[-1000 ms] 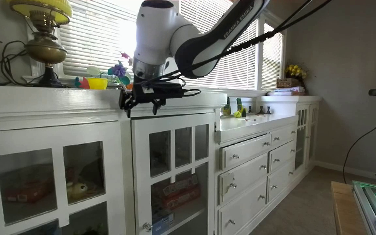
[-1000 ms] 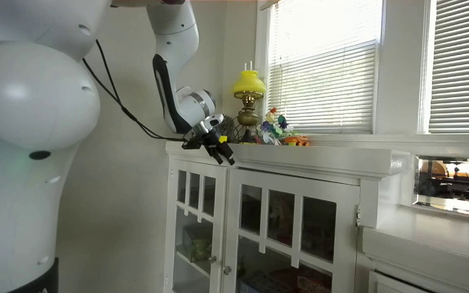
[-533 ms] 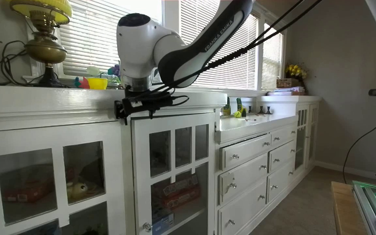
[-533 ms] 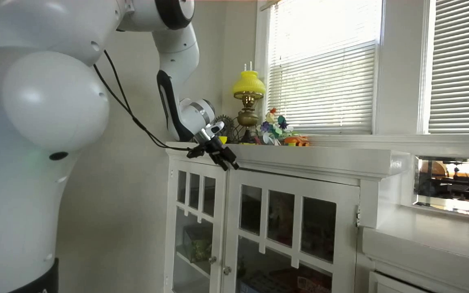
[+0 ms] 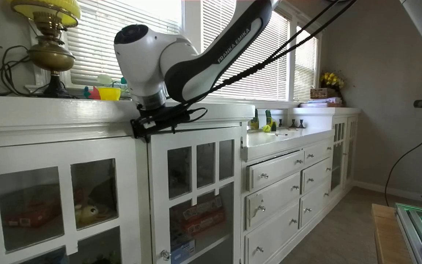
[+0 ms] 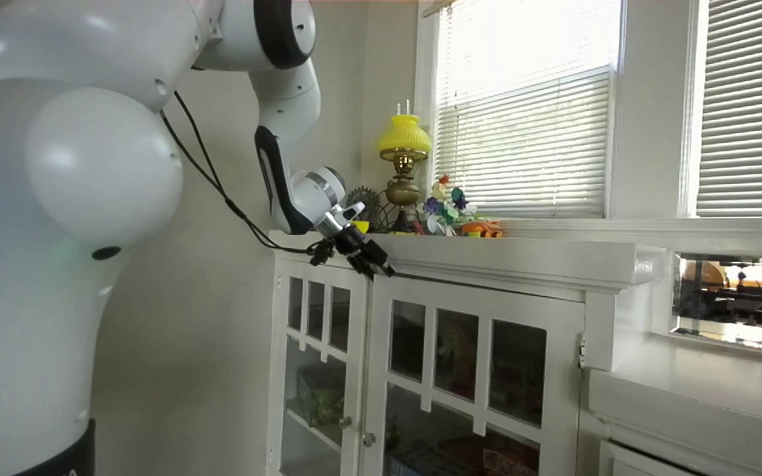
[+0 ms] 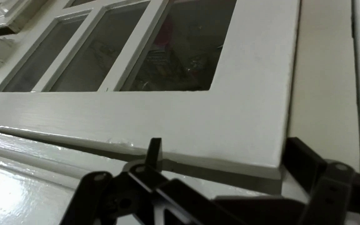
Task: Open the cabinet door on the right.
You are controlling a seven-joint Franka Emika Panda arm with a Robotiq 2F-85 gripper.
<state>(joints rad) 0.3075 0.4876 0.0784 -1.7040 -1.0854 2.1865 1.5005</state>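
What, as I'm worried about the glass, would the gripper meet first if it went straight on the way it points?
Probably the white top rail of the right glass-paned cabinet door, near its free upper corner; the gripper seems aimed at wood, not glass. Depth is unclear; it may already touch.

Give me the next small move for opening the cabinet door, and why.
Probably work the finger beside the cabinet door in behind its side edge: in the wrist view, the open gripper spans the door's top corner, which seems slightly proud of the frame.
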